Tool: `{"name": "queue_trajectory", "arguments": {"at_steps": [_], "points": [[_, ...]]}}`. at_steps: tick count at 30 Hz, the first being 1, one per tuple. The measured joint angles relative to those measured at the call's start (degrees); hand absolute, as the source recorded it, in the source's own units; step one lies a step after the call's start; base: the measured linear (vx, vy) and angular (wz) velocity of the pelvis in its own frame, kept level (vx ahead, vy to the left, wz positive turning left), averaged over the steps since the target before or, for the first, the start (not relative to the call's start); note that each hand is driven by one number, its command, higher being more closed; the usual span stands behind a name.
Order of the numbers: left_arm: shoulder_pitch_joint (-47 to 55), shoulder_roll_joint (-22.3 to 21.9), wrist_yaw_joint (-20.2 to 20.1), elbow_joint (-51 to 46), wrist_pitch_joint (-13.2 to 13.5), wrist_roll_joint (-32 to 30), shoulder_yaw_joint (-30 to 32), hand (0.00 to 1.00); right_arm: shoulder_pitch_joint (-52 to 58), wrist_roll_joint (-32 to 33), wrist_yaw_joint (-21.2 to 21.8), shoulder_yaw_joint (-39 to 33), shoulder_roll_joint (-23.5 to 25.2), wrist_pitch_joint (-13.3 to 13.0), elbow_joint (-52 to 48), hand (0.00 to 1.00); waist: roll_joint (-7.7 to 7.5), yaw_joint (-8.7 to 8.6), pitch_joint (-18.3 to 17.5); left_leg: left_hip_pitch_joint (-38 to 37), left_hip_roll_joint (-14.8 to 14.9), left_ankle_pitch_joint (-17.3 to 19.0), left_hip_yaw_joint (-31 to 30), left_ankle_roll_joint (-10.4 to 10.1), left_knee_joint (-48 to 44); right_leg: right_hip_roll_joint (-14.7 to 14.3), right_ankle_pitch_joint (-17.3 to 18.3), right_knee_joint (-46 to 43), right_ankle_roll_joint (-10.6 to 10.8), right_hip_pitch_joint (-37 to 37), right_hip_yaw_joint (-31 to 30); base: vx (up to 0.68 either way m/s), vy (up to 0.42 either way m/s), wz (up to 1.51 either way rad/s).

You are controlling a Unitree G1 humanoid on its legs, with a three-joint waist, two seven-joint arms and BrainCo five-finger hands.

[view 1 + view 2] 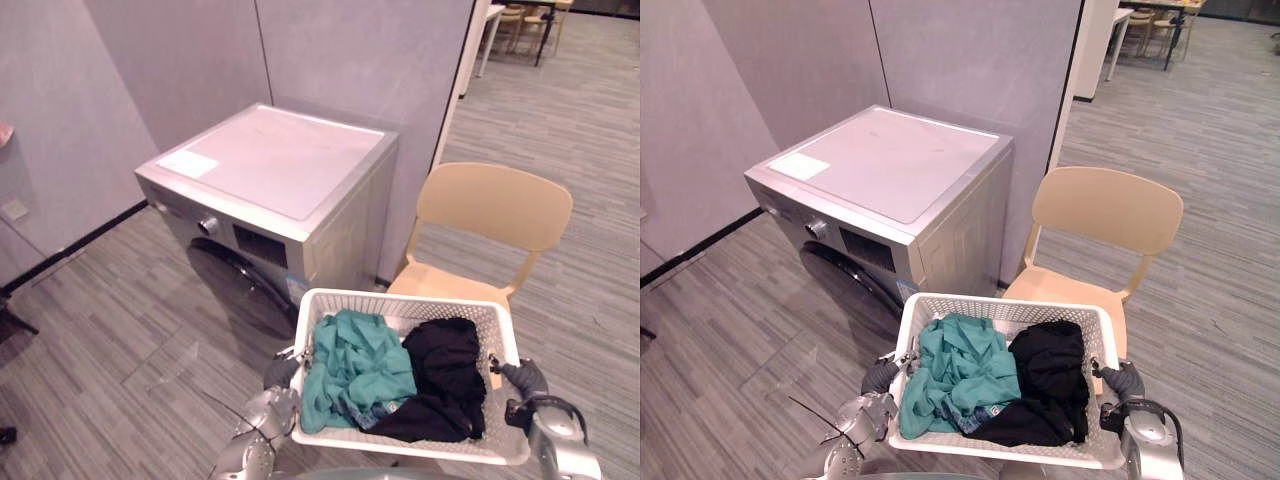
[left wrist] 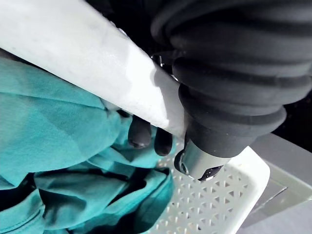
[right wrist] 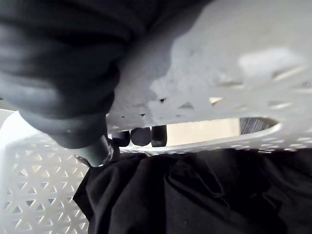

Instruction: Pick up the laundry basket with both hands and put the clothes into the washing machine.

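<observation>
Head views: I am holding one laundry basket (image 1: 400, 297) between my left hand (image 1: 280, 372) and right hand (image 1: 525, 378), its long axis running hand to hand. The one washing machine (image 1: 280, 165) is standing ahead, nearer my left fingers.

Left wrist view: my fingertips (image 2: 140, 132) are curling over the rim beside one teal garment (image 2: 58, 126).

Right wrist view: my fingertips (image 3: 141, 136) are hooking the rim beside one black garment (image 3: 195, 195).

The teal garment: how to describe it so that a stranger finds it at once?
Before the silver washing machine, the left hand and right hand hold a white laundry basket. The teal garment lies crumpled in its left half, touching a black garment; only it is blue-green.
</observation>
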State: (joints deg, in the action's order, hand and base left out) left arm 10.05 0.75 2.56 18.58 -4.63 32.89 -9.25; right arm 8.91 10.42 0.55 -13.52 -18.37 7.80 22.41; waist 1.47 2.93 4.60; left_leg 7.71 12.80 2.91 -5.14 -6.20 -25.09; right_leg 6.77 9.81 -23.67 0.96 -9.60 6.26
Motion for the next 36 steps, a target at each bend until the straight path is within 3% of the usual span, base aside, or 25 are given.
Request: {"name": "queue_trajectory", "arguments": {"at_steps": [1, 2, 4, 7, 10, 12, 14, 16, 17, 18, 19, 20, 23, 24, 25, 26, 28, 32, 35, 36], "points": [[0.1, 0.3, 0.0, 0.0, 0.0, 0.0, -0.1, 1.00, 0.0, 0.0, 0.0, 0.0, 0.1, 0.0, 0.5, 1.00, 0.15, 0.31, 0.1, -0.4, -1.8, 1.9, -0.7, -0.5, -1.8, -0.1, -0.7, 1.0, -0.2, 0.6, -0.1, -0.11, -0.073, -0.29], [0.0, 1.3, -0.2, 0.0, -0.1, -0.3, -0.4, 1.00, 0.2, 0.3, -0.3, 0.0, 0.9, 0.0, 1.3, 1.00, 0.64, -0.11, 0.0, -2.3, -5.8, 5.4, -0.7, -0.8, -2.2, -0.3, -2.5, 4.0, -0.3, 1.8, -0.3, -0.04, -0.025, -0.10], [-0.4, 2.3, -0.4, 0.0, 0.0, -0.3, -0.4, 1.00, 0.2, 0.5, -0.3, 0.0, 1.7, 0.0, 1.3, 1.00, 1.44, -0.49, -0.2, -4.1, -7.6, 7.5, 1.2, 0.3, 0.9, -1.1, -3.3, 5.7, 0.5, 1.6, -0.9, -0.06, -0.002, -0.13], [-0.7, 2.8, -0.5, 0.1, 0.0, -0.3, -0.1, 1.00, -1.0, 0.5, -0.3, 0.1, 2.3, -0.1, 2.6, 1.00, 3.01, -0.14, 0.1, -8.1, -7.8, 10.2, 0.8, 0.8, 11.0, -3.1, -6.8, 8.0, 2.0, 0.3, -4.7, -0.09, 0.046, -0.45], [-1.1, 3.7, -0.5, 0.0, -0.1, -0.5, 0.0, 1.00, -1.3, 0.8, -0.4, 0.3, 2.9, -0.1, 3.3, 1.00, 3.10, -0.66, 0.0, -7.8, -9.1, 9.4, 3.0, 2.2, 13.2, -2.8, -12.9, 16.8, 3.2, 1.8, -8.1, -0.08, 0.119, -0.64], [-2.5, 4.3, -0.5, 0.0, -0.3, -1.0, -0.2, 1.00, -1.0, 1.6, -0.5, 0.1, 3.6, -0.2, 3.1, 1.00, 2.42, -1.10, 0.4, -7.6, -10.4, 9.2, 4.3, 3.2, 13.1, -2.1, -13.4, 17.7, 3.6, 1.0, -9.5, -0.02, 0.144, -0.43], [-4.4, 5.7, -0.4, -0.2, -0.7, -1.1, -0.3, 1.00, -0.3, 2.1, -1.3, -0.2, 5.1, -0.2, 1.2, 1.00, 0.44, -2.38, 1.6, -9.0, -12.0, 9.4, 5.9, 4.3, 13.1, 0.0, -11.3, 9.3, 5.4, -2.4, -10.1, -0.01, 0.081, -0.24], [-5.2, 6.4, -0.5, -0.8, -0.8, -1.1, -0.3, 1.00, -0.2, 2.3, -1.5, -0.1, 6.0, -0.3, 0.5, 1.00, -1.40, -2.28, 2.8, -10.5, -12.4, 9.8, 7.2, 5.0, 13.1, 0.7, -10.5, 3.1, 5.7, -4.7, -9.2, -0.05, 0.001, -0.32], [-5.2, 7.0, -0.5, -1.0, -0.9, -1.1, -0.3, 1.00, -0.1, 2.4, -1.5, -0.1, 6.5, -0.3, 0.4, 1.00, -1.62, -2.16, 2.9, -11.3, -11.6, 10.0, 7.8, 5.5, 12.9, 1.3, -9.8, 0.3, 4.6, -5.3, -8.0, 0.07, -0.037, -0.20], [-5.2, 7.2, -0.5, -1.5, -1.1, -1.1, -0.4, 1.00, 0.6, 2.4, -1.5, 0.1, 6.7, -0.2, -0.7, 1.00, -1.78, -2.55, 3.0, -12.5, -11.0, 10.0, 7.8, 5.5, 13.0, 2.4, -6.9, -8.4, 1.8, -8.0, -6.6, 0.12, -0.052, 0.02], [-5.1, 7.2, -0.4, -2.0, -1.1, -1.1, -0.5, 1.00, 0.6, 2.4, -1.5, -0.1, 6.7, -0.2, -1.3, 1.00, -2.23, -2.52, 2.7, -12.7, -10.6, 10.0, 7.8, 5.3, 12.8, 3.0, -6.5, -11.0, 1.3, -8.6, -6.5, 0.18, -0.098, 0.15], [-5.1, 7.3, -0.2, -3.0, -1.0, -1.0, -0.9, 1.00, 0.6, 2.4, -1.6, -0.2, 6.4, -0.2, -2.1, 1.00, -1.48, -2.47, 2.8, -12.6, -9.7, 10.1, 7.5, 4.3, 12.4, 4.1, -6.2, -12.9, 0.8, -9.2, -6.7, 0.12, -0.093, 0.07], [-6.1, 7.5, -0.1, -3.6, -0.4, -0.9, -1.7, 1.00, 0.5, 2.4, -1.6, -0.8, 6.4, -0.2, -4.4, 1.00, -2.33, -1.92, 2.0, -12.5, -7.3, 10.9, 6.5, 1.4, 11.9, 7.3, -7.3, -5.9, -0.3, -7.4, -9.8, 0.21, -0.245, 0.11], [-6.3, 7.5, 0.0, -3.5, -0.3, -0.9, -1.7, 1.00, 0.5, 2.4, -1.6, -0.9, 6.5, -0.2, -4.6, 1.00, -2.43, -1.93, 1.9, -12.5, -6.8, 11.4, 6.3, 0.6, 11.6, 7.7, -8.1, -3.2, 0.2, -6.6, -10.8, 0.23, -0.418, 0.12], [-7.0, 7.4, 0.0, -3.0, -0.1, -0.9, -1.9, 1.00, 0.4, 2.4, -1.6, -1.7, 6.5, -0.2, -4.7, 1.00, -1.67, -2.11, 1.8, -12.2, -5.3, 11.6, 5.1, -0.8, 11.1, 5.9, -6.1, -0.6, 4.6, -4.2, -12.3, 0.20, -0.445, -0.08], [-7.4, 7.0, 0.0, -2.9, 0.0, -0.9, -2.1, 1.00, 0.2, 2.4, -1.6, -2.3, 5.6, -0.1, -4.7, 1.00, -0.15, -1.96, 1.2, -12.0, -3.3, 10.9, 4.6, -2.1, 12.0, 3.5, -5.7, 0.5, 5.3, -4.2, -12.3, 0.14, -0.358, -0.14], [-8.5, 6.0, -0.2, -1.8, 0.1, -0.9, -2.8, 1.00, 0.2, 2.4, -1.5, -3.0, 4.3, 0.0, -4.7, 1.00, 1.05, -2.43, 0.5, -12.6, -1.6, 9.3, 3.6, -3.6, 13.7, 2.1, -3.6, 0.5, 7.5, -4.2, -11.0, 0.10, -0.305, -0.08], [-9.9, 4.4, -0.3, 0.2, 0.1, -0.9, -3.1, 1.00, 0.3, 2.4, -1.2, -4.5, 3.6, 0.1, -4.6, 1.00, 0.43, -3.70, 0.0, -12.1, 0.7, 5.1, 0.9, -6.0, 14.3, 0.0, 1.1, -4.6, 5.4, -5.5, -7.7, 0.04, -0.277, 0.26], [-10.0, 4.6, 0.0, 1.0, 0.2, -0.8, -3.1, 1.00, -1.0, 2.4, -0.9, -3.8, 3.2, 0.1, -2.7, 1.00, 0.11, -3.63, 0.2, -7.0, 2.2, 2.8, -1.1, -4.9, 6.9, -0.9, 1.1, -3.5, 4.0, -4.4, -4.9, 0.03, -0.226, 0.33], [-9.9, 4.4, 0.0, 2.6, 0.2, -0.8, -3.1, 1.00, -1.0, 2.4, -0.9, -3.2, 2.7, 0.2, -1.4, 1.00, -0.50, -3.58, 0.6, -4.9, 2.2, 0.3, -0.2, -1.4, 1.2, -1.0, 0.6, -2.4, 2.8, -1.9, -4.0, 0.05, -0.196, 0.43]]}}
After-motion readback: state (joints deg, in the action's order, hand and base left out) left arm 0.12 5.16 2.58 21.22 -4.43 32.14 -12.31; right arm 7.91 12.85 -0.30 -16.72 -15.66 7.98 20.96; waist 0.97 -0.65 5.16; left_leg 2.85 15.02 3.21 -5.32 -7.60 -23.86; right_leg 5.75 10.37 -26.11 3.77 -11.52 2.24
